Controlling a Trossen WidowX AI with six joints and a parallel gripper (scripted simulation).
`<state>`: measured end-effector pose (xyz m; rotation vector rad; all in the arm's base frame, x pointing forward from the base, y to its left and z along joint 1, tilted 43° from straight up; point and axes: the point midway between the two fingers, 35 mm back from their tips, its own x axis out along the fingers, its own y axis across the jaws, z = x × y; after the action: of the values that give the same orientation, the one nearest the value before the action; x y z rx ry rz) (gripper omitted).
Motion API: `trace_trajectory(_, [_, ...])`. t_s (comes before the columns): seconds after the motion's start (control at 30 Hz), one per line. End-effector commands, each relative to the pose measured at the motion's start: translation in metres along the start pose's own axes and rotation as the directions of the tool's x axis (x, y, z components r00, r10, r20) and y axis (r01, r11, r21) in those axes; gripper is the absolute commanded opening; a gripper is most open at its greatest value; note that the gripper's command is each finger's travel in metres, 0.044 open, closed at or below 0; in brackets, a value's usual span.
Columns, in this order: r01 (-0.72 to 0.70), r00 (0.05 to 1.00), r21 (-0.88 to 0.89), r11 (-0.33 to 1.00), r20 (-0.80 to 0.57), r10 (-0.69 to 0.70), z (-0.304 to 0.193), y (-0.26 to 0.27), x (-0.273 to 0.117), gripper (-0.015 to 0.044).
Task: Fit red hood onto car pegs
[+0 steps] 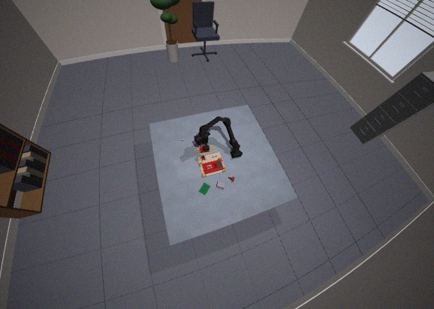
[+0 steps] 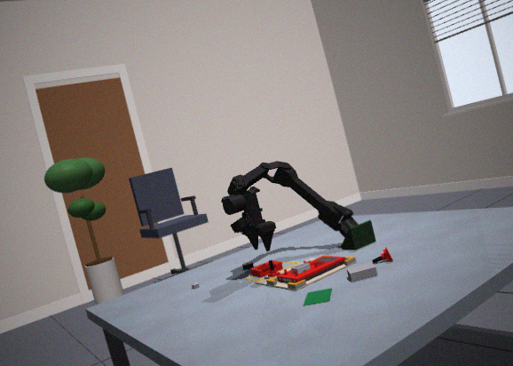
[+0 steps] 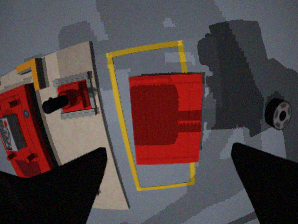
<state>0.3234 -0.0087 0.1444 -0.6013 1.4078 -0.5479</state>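
Note:
The red hood (image 1: 202, 149) (image 2: 266, 268) (image 3: 165, 122) lies flat on the table, partly inside a yellow outline (image 3: 123, 120) and reaching past its side. My gripper (image 2: 262, 250) (image 3: 170, 153) is open and empty, pointing down above the hood; in the wrist view the fingertips stand either side of the hood's near edge. The red chassis (image 1: 212, 166) (image 2: 326, 263) sits in the beige jig (image 2: 278, 284) (image 3: 75, 140), with the grey engine block (image 2: 300, 266) (image 3: 14, 132) on its deck. The pegs are too small to tell apart. The hood's corner holes do not show.
A red piece with a black stem (image 3: 75, 97) stands on the jig beside the hood. A black wheel (image 2: 248, 266) (image 3: 278, 114) is on the hood's other side. A green plate (image 1: 204, 188) (image 2: 318, 297), grey block (image 1: 221, 184) (image 2: 362, 273) and red-and-black piece (image 1: 232, 178) (image 2: 387, 255) lie beyond the jig.

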Motion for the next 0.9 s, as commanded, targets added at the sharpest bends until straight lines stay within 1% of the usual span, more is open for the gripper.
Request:
trace_trajectory(0.0, [0.004, 1.0, -0.014, 1.0, -0.004, -0.004, 0.001, -0.001, 0.001, 0.044])
trace_trajectory(0.87, [0.004, 1.0, -0.014, 1.0, -0.004, -0.004, 0.002, -0.001, 0.023, 0.044])
